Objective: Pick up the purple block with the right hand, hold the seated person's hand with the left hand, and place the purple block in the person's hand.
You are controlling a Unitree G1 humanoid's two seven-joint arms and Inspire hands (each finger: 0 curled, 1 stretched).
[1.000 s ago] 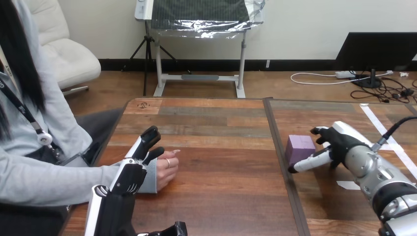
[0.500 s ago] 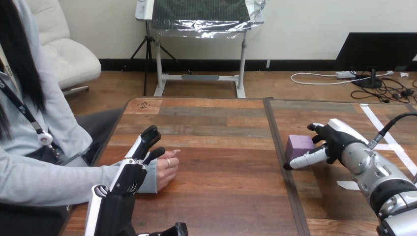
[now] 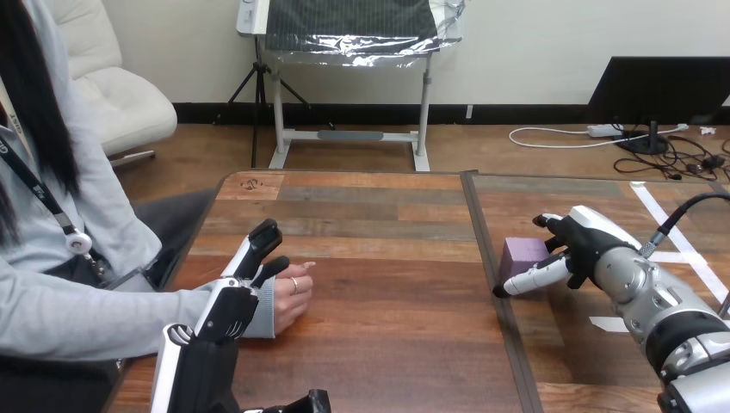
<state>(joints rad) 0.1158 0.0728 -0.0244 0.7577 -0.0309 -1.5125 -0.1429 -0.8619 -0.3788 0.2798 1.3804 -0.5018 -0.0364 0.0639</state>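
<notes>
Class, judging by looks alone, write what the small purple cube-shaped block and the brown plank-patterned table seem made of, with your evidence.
Purple cube-shaped block: likely foam or painted wood; matte, even faces, no shine. Brown plank-patterned table: wood or wood-look laminate; grained planks in mixed browns, soft sheen.

I can read no words, numbers or signs here. The purple block (image 3: pixel 522 251) shows me a plain face, and a small dark mark (image 3: pixel 251 182) near the far left corner of the wooden table (image 3: pixel 387 301) is too small to read.
</notes>
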